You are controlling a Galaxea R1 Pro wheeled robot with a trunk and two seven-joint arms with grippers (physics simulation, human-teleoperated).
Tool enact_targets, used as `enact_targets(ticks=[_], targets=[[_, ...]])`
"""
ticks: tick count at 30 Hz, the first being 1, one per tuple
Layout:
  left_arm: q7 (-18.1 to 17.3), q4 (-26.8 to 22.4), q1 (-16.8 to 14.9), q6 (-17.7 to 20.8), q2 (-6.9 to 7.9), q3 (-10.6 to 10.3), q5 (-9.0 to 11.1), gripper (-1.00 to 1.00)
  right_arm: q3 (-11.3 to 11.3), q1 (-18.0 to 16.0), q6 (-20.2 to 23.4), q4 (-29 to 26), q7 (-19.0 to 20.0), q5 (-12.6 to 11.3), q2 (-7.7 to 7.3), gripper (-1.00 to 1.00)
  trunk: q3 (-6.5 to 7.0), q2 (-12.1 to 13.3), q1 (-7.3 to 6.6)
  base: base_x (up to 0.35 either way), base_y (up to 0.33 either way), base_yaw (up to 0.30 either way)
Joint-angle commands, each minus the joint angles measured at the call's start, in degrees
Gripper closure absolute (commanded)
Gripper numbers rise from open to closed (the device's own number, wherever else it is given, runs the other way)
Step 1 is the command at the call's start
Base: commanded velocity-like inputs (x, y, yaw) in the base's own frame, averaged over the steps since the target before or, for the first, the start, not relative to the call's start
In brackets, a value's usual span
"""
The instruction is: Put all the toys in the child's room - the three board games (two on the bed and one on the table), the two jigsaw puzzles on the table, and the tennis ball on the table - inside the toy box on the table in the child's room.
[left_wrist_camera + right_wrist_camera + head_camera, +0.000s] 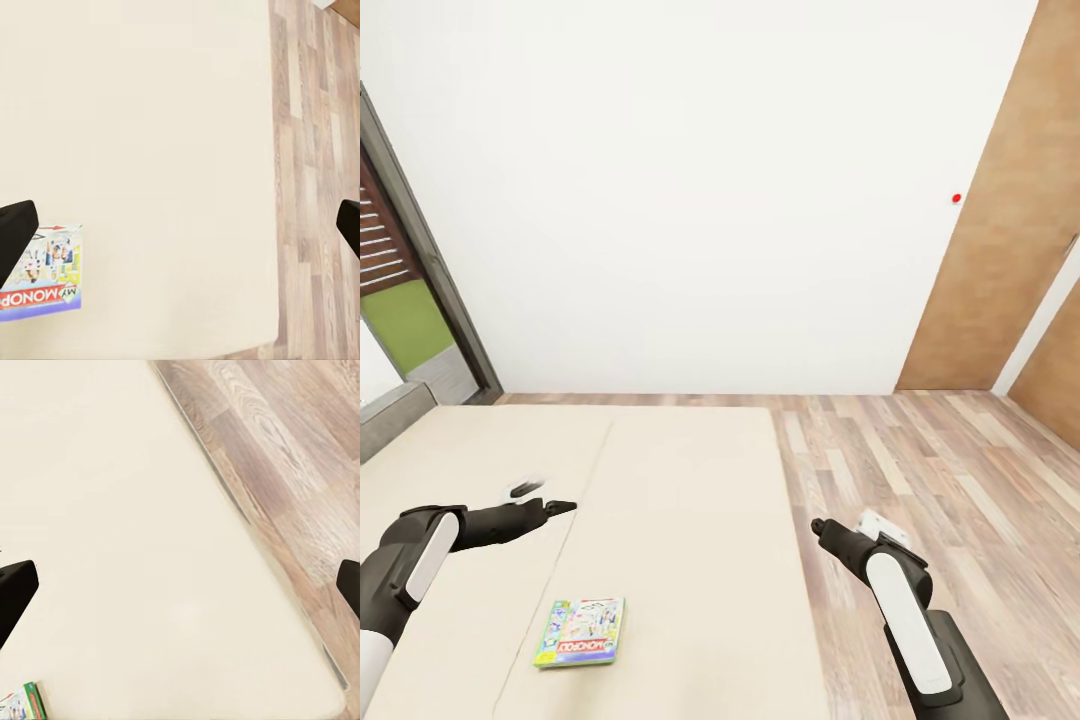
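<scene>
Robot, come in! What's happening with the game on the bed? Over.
Both end effectors, left and right, open and empty. One Monopoly board game flat on the bed, untouched. Nothing blocking it.

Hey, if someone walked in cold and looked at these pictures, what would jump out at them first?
Probably the colourful Monopoly box, lying flat and alone on the plain beige bed, near its front edge. Next, the two black arms reaching over the bed, the left gripper and right gripper both empty, and the brown wooden door at right.
</scene>
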Motion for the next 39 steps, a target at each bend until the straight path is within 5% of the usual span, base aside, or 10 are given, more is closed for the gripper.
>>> enact_targets(ticks=[1, 18, 39], targets=[[-0.2, 0.0, -0.1, 0.3, 0.00, 0.1, -0.1, -1.00, 0.0, -0.1, 0.1, -0.1, -0.6, -0.5, 0.02, -1.00, -0.13, -0.1, 0.04, 0.000, 0.168, 0.003], [-0.2, 0.0, -0.1, 0.3, 0.03, 0.1, -0.1, -1.00, 0.0, -0.1, 0.1, 0.0, -0.6, -0.5, 0.06, -1.00, -0.13, -0.1, 0.04, 0.000, 0.254, -0.088], [-0.3, 0.0, -0.1, 0.2, 0.03, 0.1, -0.1, -1.00, 0.0, -0.1, 0.1, -0.1, -0.6, -0.5, 0.21, -1.00, -0.13, -0.1, 0.04, 0.000, 0.111, -0.020]])
